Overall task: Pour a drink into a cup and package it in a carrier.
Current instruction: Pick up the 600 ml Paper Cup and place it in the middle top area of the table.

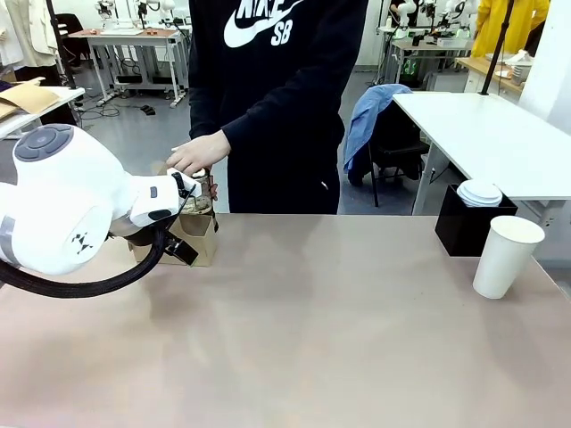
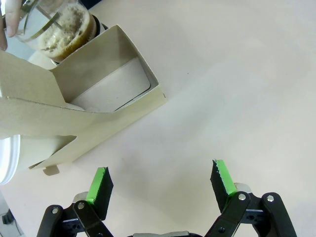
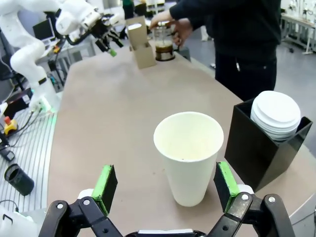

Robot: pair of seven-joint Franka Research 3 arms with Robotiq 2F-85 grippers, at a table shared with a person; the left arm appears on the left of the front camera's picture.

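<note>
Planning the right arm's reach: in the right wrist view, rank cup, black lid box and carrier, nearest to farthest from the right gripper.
1. Cup, straight ahead, framed by the open fingers of the right gripper.
2. Black lid box, just beyond it, picture right.
3. Carrier, farthest off, upper left of the picture.

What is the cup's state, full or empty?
Empty: the cup stands upright without a lid, and its inside shows bare white, no drink.

cup (image 3: 188, 158) matt white paper, carrier (image 2: 29, 103) matt brown cardboard, desk (image 1: 312, 339) smooth low-sheen beige, jar (image 2: 59, 24) clear and glossy.
</note>
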